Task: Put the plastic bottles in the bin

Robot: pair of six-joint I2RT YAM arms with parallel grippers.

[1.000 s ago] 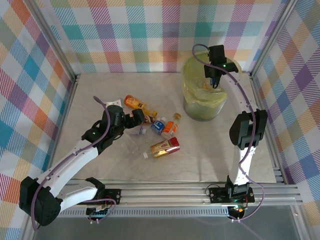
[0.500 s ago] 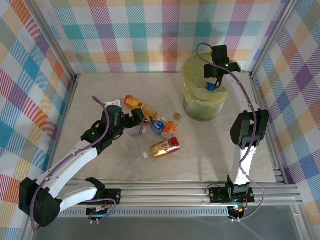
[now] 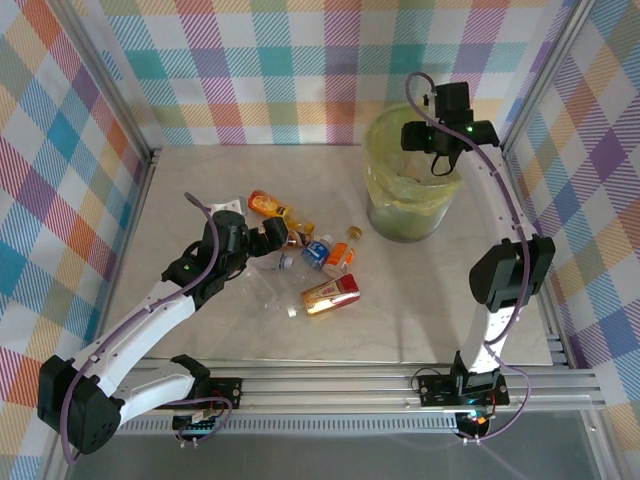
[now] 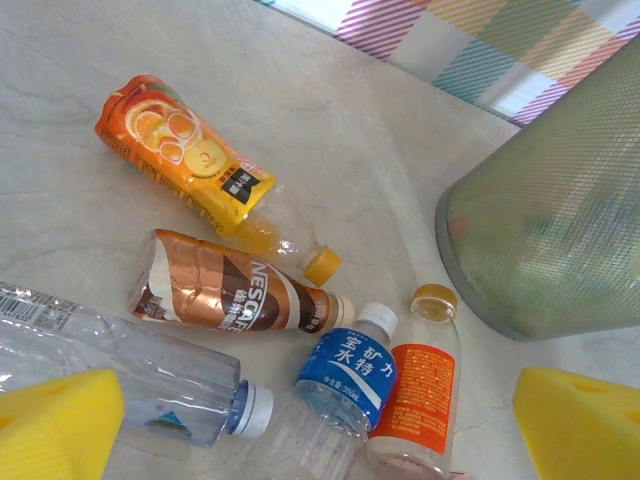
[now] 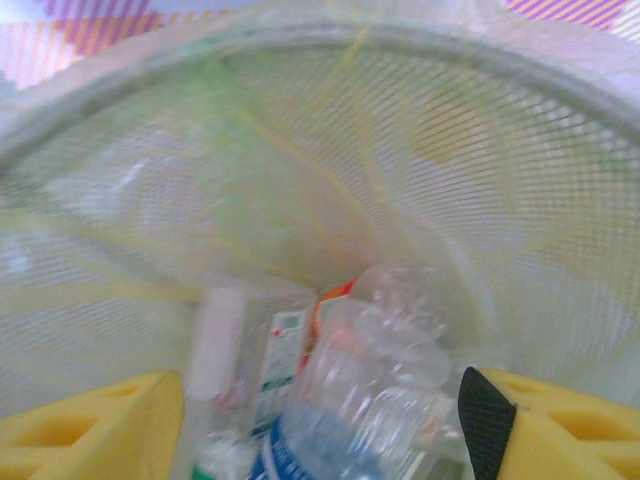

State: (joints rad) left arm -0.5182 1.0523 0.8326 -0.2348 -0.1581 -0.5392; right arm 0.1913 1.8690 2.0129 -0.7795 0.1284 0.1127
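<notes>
The left end effector (image 3: 272,240) (image 4: 320,420) hovered low over the cluster of bottles on the bench (image 3: 200,180), its yellow pads (image 4: 55,420) spread wide and holding nothing. Under it lay an orange juice bottle (image 4: 185,150) (image 3: 268,205), a brown coffee bottle (image 4: 235,290), a clear bottle with a white cap (image 4: 130,370), a blue-labelled water bottle (image 4: 345,375) (image 3: 317,250) and a small orange-labelled bottle (image 4: 420,395) (image 3: 342,255), the last two side by side and touching. A red-and-gold bottle (image 3: 330,295) rested nearer the arms, apart from the rest. The bin (image 3: 400,220) (image 4: 550,220) stood at the far right of the bench, lined with a yellow-green bag (image 5: 300,180). The right end effector (image 3: 425,140) (image 5: 320,420) hung over its mouth with its pads (image 5: 90,425) parted. Below it, a clear blue-labelled bottle (image 5: 370,400) lay among other bottles at the bottom of the bin, with a gap between it and the left pad.
</notes>
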